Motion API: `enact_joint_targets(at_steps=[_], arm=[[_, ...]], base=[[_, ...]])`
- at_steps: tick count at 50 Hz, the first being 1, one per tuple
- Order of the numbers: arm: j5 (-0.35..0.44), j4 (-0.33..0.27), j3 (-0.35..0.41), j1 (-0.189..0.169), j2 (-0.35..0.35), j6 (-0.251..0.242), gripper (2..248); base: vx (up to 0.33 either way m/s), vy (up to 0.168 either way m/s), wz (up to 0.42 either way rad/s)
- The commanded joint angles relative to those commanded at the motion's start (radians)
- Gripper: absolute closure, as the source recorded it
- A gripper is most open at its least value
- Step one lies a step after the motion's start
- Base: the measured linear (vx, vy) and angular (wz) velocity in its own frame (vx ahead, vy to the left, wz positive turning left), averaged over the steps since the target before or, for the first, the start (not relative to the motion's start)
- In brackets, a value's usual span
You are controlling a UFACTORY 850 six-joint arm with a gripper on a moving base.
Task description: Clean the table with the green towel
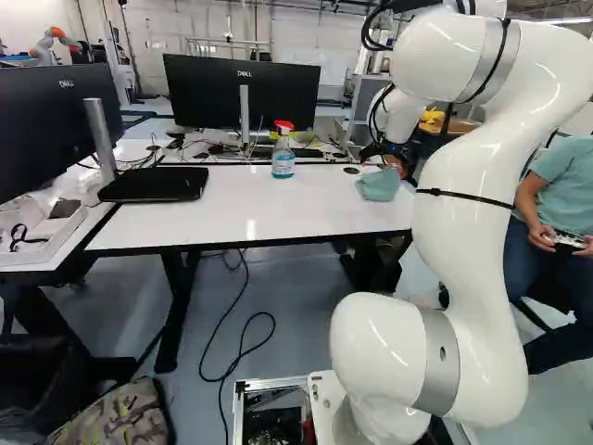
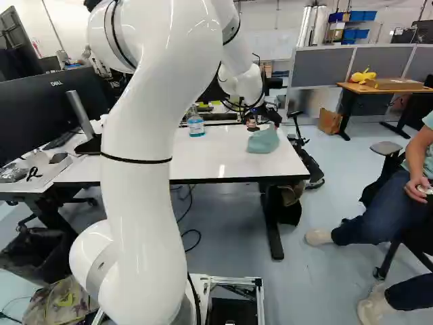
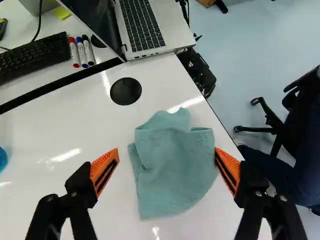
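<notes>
toward the right end of the white worktop, the towel lies rumpled. the hand hangs over it, fingers wide apart, one to each side. well to the left, a spray bottle stands upright; beyond the towel, on the far side, sits an open laptop.

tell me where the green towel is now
In the right base view, the green towel lies near the right edge of the white table, under the open gripper.
</notes>
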Motion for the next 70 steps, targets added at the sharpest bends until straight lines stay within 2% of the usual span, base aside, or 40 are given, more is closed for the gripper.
enact_joint_targets(at_steps=[18,35,52,70], arm=[[0.030,0.000,0.035,0.011,0.021,0.000,3],[0.087,0.001,0.103,0.032,0.060,0.000,3],[0.171,0.001,0.202,0.064,0.119,0.000,3],[0.290,0.002,0.343,0.108,0.201,0.000,3]], base=[[0.000,0.000,0.000],[0.000,0.000,0.000],[0.000,0.000,0.000],[0.000,0.000,0.000]])
